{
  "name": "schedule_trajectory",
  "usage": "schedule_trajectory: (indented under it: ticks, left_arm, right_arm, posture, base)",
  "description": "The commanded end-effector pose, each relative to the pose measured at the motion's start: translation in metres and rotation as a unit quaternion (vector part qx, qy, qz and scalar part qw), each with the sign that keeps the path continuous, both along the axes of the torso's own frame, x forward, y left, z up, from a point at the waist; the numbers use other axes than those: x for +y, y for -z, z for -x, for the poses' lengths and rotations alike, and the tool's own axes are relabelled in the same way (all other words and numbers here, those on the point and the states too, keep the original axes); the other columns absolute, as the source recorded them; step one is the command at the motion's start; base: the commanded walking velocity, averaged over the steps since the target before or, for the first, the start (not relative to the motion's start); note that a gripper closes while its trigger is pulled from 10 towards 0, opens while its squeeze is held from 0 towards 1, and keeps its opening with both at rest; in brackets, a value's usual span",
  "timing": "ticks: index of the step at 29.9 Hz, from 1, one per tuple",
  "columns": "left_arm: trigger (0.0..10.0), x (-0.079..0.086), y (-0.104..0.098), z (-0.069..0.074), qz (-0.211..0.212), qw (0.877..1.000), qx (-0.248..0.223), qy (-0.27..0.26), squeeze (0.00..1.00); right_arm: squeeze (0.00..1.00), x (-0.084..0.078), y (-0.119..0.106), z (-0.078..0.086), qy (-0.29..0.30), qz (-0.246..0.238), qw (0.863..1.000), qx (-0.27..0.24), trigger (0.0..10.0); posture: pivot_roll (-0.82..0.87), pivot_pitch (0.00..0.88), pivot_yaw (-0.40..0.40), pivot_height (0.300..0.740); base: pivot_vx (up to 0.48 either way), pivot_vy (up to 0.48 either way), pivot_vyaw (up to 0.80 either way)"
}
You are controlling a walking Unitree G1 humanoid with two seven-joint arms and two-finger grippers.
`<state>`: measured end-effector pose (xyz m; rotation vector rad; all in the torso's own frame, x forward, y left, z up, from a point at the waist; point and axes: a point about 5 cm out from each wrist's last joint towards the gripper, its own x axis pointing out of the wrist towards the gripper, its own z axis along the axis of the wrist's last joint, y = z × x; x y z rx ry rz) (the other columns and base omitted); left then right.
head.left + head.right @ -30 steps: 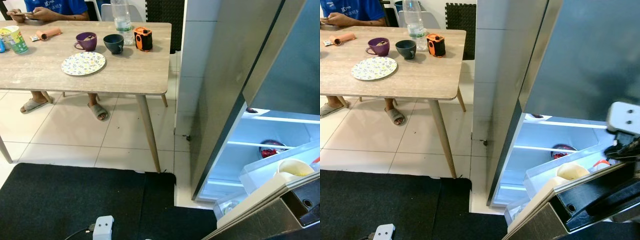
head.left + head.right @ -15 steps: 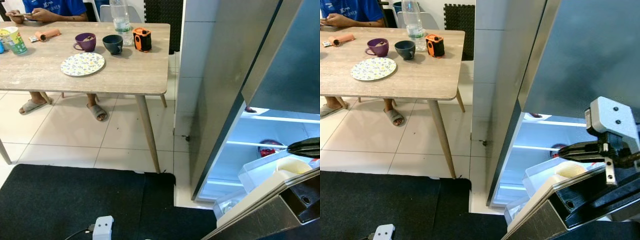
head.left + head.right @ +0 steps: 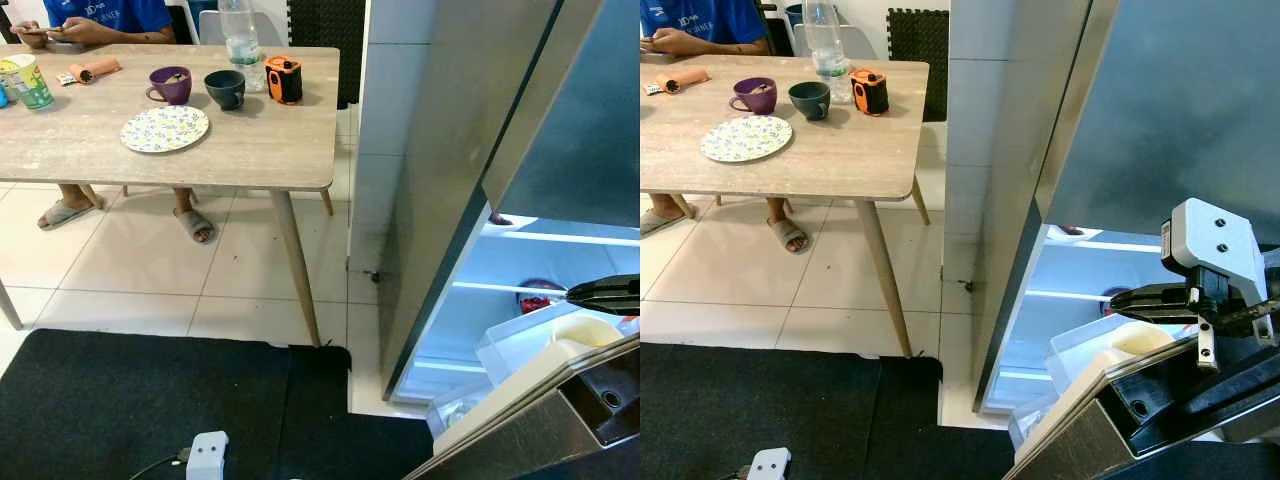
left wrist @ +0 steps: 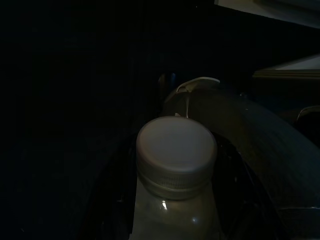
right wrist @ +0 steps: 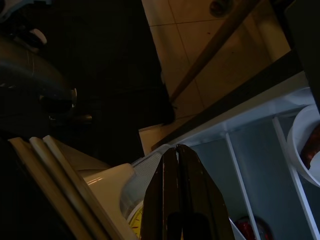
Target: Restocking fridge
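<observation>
**Right tool at the open fridge, bottle waiting in the left**

The fridge (image 3: 1110, 150) stands open at 3 o'clock in the head views, its lit shelves (image 3: 545, 240) showing behind the steel door (image 3: 460, 180). The right tool (image 3: 1140, 300) reaches in at about 4 o'clock, its two black fingers (image 5: 176, 200) pressed together and carrying nothing, the tips hovering over a door bin (image 3: 520, 345) that holds a pale lidded tub (image 3: 590, 335). A red item (image 3: 540, 297) sits on a shelf deeper inside.

The left tool's wrist view is very dark, but a clear bottle (image 4: 175, 170) with a white cap fills its lower middle, right along the line of the fingers. It looks held, though I cannot tell how the fingers stand around it.

Judging by this, the step in hand is opening the fridge door wider before loading. The next move calls for bringing the bottle round the door edge and setting it upright in a bin or on a shelf with free room, without knocking the tub.

At 10 o'clock the surface (image 3: 250, 140) carries a plate (image 3: 165, 128), two cups (image 3: 172, 84), another bottle (image 3: 240, 40) and an orange object (image 3: 285, 78); a seated person (image 3: 90, 15) is at its far side.
</observation>
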<state>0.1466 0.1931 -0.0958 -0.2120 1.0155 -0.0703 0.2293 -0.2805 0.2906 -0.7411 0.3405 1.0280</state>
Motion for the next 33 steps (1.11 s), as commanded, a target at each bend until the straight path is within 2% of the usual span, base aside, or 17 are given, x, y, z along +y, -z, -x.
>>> schedule_trajectory:
  ticks: [1, 8, 21, 24, 28, 33]
  left_arm:
    - [10.0, -0.01, 0.007, 0.016, 0.01, 0.999, 0.034, 0.012, 0.0]
    - [10.0, -0.011, 0.007, 0.016, 0.01, 0.999, 0.034, 0.013, 0.0]
    - [10.0, -0.011, 0.008, 0.016, 0.011, 0.999, 0.036, 0.013, 0.0]
    - [10.0, -0.011, 0.008, 0.016, 0.011, 0.999, 0.036, 0.012, 0.0]
    - [10.0, -0.011, 0.008, 0.016, 0.012, 0.999, 0.036, 0.012, 0.0]
    - [10.0, -0.011, 0.008, 0.016, 0.011, 0.999, 0.035, 0.004, 0.0]
  right_arm:
    - [0.0, 0.004, 0.0, 0.0, -0.008, 0.0, 1.0, 0.0, 10.0]
    - [0.0, 0.004, 0.0, -0.001, -0.008, 0.0, 1.0, -0.007, 10.0]
    - [0.0, 0.009, -0.01, -0.006, -0.013, -0.017, 0.998, -0.052, 10.0]
    - [0.0, 0.005, -0.008, -0.006, 0.0, 0.006, 0.999, -0.046, 10.0]
    - [0.0, -0.009, -0.001, -0.008, 0.04, 0.059, 0.997, -0.033, 10.0]
    - [0.0, -0.011, -0.001, -0.009, 0.043, 0.058, 0.997, -0.037, 10.0]
  posture:
    - [-0.13, 0.12, -0.026, 0.74]
    - [-0.13, 0.12, -0.026, 0.74]
    - [-0.13, 0.124, -0.025, 0.74]
    - [-0.13, 0.124, -0.025, 0.74]
    - [-0.13, 0.124, -0.025, 0.74]
    - [-0.13, 0.125, -0.025, 0.74]
  base:
    - [0.0, 0.0, 0.0]
    - [-0.237, 0.0, 0.0]
    - [-0.332, 0.0, 0.0]
    - [-0.331, 0.0, 0.0]
    - [-0.323, 0.0, 0.0]
    - [-0.18, 0.0, 0.0]
